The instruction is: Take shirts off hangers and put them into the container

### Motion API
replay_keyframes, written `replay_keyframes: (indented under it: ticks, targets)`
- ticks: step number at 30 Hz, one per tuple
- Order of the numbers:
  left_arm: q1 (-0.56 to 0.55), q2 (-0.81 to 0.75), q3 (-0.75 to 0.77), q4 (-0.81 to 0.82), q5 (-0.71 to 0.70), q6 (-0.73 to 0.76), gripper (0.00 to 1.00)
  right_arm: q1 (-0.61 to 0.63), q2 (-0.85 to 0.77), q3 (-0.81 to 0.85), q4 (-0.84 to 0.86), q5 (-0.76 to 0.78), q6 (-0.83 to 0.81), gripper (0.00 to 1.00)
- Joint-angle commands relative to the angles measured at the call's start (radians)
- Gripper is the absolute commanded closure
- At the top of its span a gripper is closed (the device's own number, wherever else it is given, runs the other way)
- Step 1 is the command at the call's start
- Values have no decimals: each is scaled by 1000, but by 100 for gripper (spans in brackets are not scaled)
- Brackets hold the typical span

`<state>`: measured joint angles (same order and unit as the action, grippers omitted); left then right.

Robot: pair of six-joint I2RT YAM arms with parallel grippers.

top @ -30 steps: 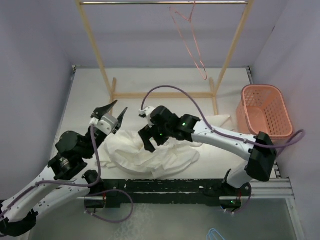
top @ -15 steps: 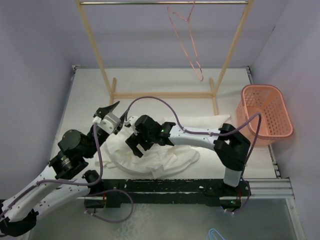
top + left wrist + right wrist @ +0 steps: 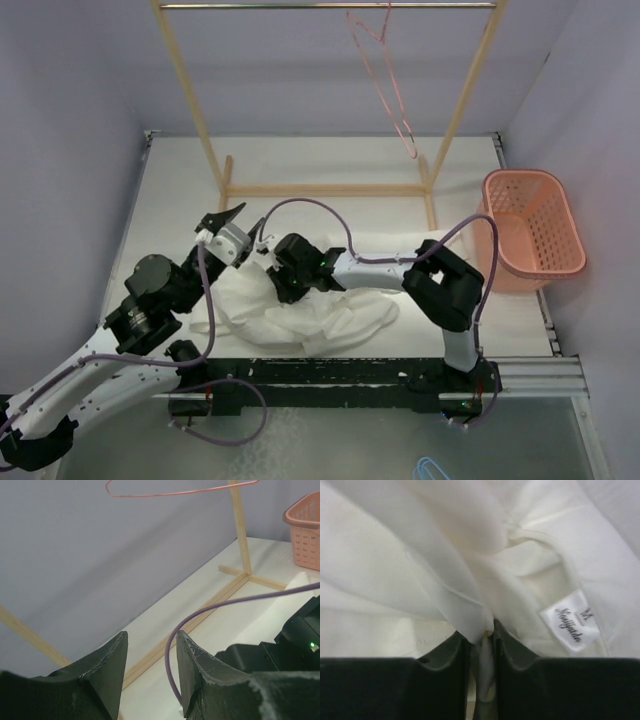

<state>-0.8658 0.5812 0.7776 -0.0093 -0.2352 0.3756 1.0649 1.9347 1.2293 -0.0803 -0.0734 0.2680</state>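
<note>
Your right gripper is pinched shut on a fold of the white thin-cloth collared shirt, which lies crumpled on the white surface right under it. Your left gripper hangs near its left, jaws apart, empty. The salmon-orange slotted plastic basket sits well off to the right gripper's right.

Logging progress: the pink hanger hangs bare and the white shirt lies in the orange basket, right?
No. The hanger hangs bare, but the shirt lies on the table, outside the basket, as the top view shows.
</note>
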Motion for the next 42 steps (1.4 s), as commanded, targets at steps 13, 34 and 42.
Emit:
replay_keyframes:
  ticks: [13,34,42]
  targets:
    - [5,15,21,26,34,-32,51,-273,-666,-238,-52,-70,160,100]
    - [6,5,39,12,76,-69,50,-273,-988,647,-963,880,140,100]
    - [6,8,56,5,123,-108,50,-268,-733,1205,-882,1195,-226,100]
